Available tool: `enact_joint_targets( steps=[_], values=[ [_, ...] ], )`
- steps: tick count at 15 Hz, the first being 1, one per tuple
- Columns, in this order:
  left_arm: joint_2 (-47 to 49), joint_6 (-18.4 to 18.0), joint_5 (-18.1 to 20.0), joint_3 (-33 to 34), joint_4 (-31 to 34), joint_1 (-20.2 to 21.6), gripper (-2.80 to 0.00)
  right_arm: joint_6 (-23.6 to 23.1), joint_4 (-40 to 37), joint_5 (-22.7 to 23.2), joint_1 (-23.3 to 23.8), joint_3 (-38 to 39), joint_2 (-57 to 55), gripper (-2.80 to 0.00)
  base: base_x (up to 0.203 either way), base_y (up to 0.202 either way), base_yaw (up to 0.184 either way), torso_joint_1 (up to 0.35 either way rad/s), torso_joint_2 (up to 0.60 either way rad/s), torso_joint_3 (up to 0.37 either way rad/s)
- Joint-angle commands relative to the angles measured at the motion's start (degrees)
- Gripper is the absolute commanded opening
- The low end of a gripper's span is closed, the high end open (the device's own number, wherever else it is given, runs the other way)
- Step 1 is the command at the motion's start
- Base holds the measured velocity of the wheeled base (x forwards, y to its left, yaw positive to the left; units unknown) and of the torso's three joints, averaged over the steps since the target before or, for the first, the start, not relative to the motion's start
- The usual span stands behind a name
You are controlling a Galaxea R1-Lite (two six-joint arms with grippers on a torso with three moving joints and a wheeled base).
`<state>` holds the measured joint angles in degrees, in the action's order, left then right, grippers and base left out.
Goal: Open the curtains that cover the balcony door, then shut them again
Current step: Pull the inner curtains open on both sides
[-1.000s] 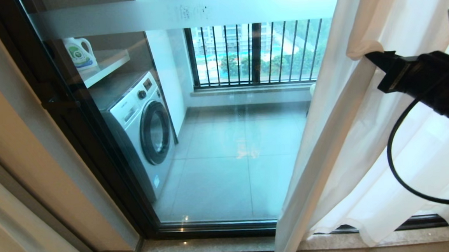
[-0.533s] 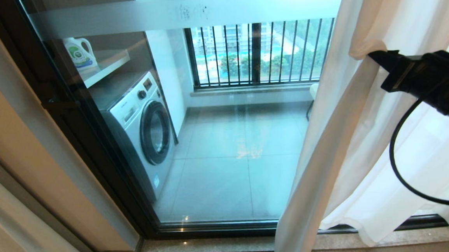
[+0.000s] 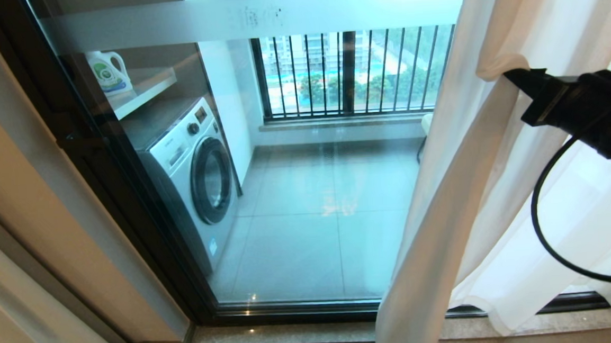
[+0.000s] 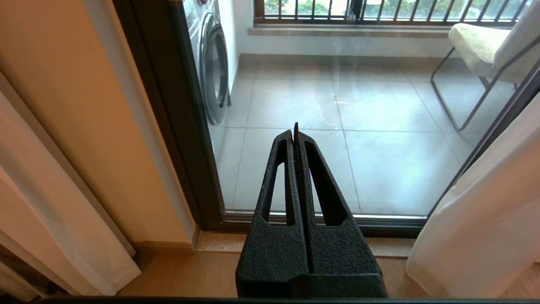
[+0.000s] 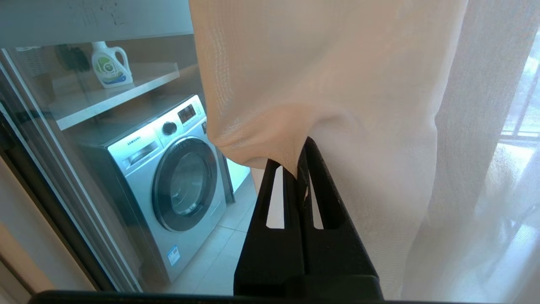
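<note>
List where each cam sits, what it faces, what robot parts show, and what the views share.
Head: high, looking down through the balcony door at a washing machine; right gripper shut on the sheer curtain.
Left wrist: low, behind the shut, empty left gripper, facing the balcony floor and a chair.
Right wrist: behind the jaws pinching the curtain.
Shared: washing machine, door glass.

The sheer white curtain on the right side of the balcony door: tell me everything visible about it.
The sheer curtain is thin, see-through white fabric with soft vertical folds and a wavy hem reaching the floor. It hangs at the right of the balcony door, leaving most of the glass uncovered. The right gripper is shut on its leading edge, bunching the cloth into a puckered fold there. The left gripper is shut and clear of it.
</note>
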<state>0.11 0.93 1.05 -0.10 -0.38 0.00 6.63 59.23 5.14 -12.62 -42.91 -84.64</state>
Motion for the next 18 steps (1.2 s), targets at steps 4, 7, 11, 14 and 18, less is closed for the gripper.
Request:
enact_joint_targets(
  steps=[4, 7, 11, 14, 18],
  values=[
    [-0.02, 0.13, -0.08, 0.01, -0.06, 0.0, -2.8, 0.14, 1.41, 0.04, 0.05, 0.11, -0.01, -2.8, 0.0, 0.0, 0.0, 0.0, 0.0, 0.0],
    [-0.02, 0.48, -0.08, 0.01, -0.06, 0.0, -2.8, 0.14, 1.5, 0.04, 0.14, 0.9, -0.09, -2.8, -0.001, -0.063, 0.002, 0.0, 0.0, 0.0],
    [-0.02, 0.57, -0.08, 0.01, -0.06, 0.0, -2.8, 0.14, 1.59, 0.04, 0.14, 1.14, -0.09, -2.8, 0.0, -0.185, 0.003, 0.003, 0.0, 0.002],
    [-0.02, 0.57, -0.08, 0.01, -0.06, 0.0, -2.8, 0.14, 1.59, 0.04, 0.14, 1.07, -0.26, -2.8, 0.0, -0.187, 0.002, 0.001, 0.0, 0.002],
    [-0.02, 0.57, -0.08, 0.01, -0.06, -0.01, -2.8, 0.05, 1.59, 0.04, 0.14, 1.16, -0.51, -2.8, 0.0, -0.19, 0.004, 0.001, 0.0, 0.001]
  ],
)
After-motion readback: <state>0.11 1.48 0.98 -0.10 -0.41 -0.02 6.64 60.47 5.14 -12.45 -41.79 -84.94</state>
